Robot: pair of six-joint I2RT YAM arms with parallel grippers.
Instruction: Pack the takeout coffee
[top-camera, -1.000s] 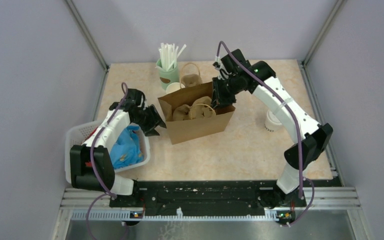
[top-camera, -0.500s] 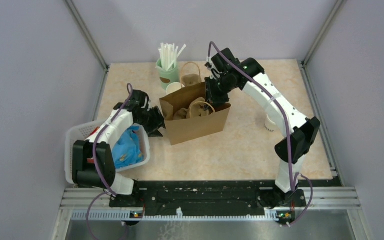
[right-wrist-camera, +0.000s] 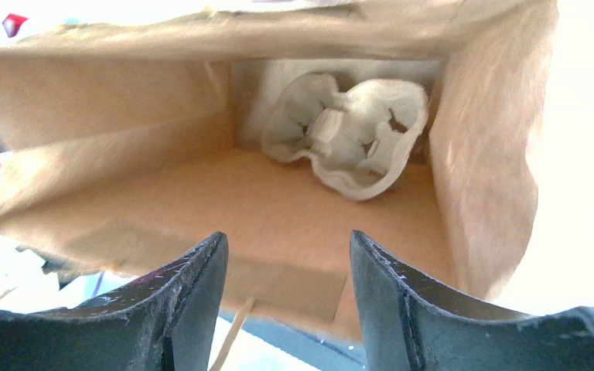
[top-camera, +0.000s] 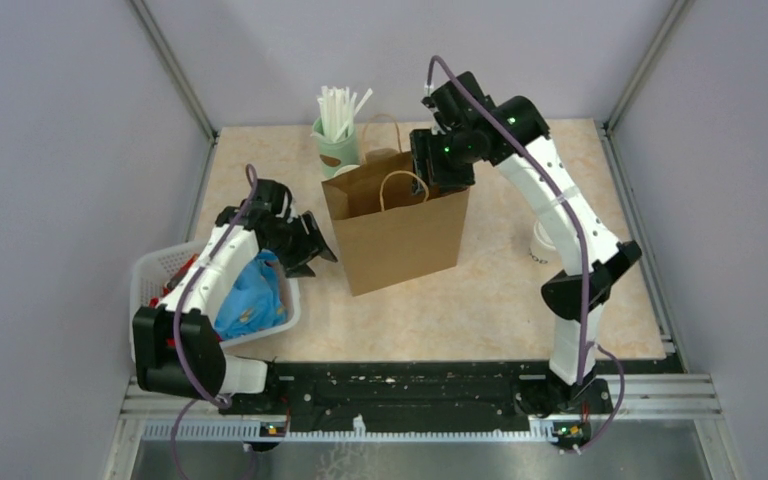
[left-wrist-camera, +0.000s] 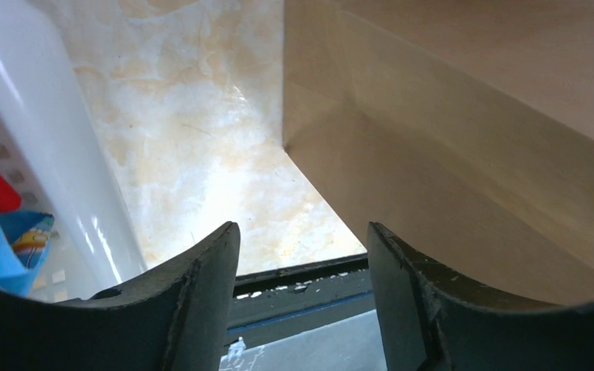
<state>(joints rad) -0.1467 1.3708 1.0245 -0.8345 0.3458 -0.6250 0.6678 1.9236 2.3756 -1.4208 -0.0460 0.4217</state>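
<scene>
Bag (top-camera: pixel 400 235) holds one tray (right-wrist-camera: pixel 348 135); one coffee (top-camera: pixel 540 248) outside.

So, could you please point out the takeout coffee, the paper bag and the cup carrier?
takeout coffee (top-camera: pixel 542 242), top external view, its exposed left part.
paper bag (top-camera: pixel 405 240), top external view, its front face.
cup carrier (right-wrist-camera: pixel 346 139), right wrist view, its central ridge.

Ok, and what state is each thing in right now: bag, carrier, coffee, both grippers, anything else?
paper bag: upright, mouth open.
cup carrier: inside the bag, at its bottom.
takeout coffee: upright on the table, outside the bag.
left gripper: open, empty, beside the bag.
right gripper: open, empty, over the bag's mouth.
green cup: upright, full of straws.
basket: holds a blue cloth.
</scene>
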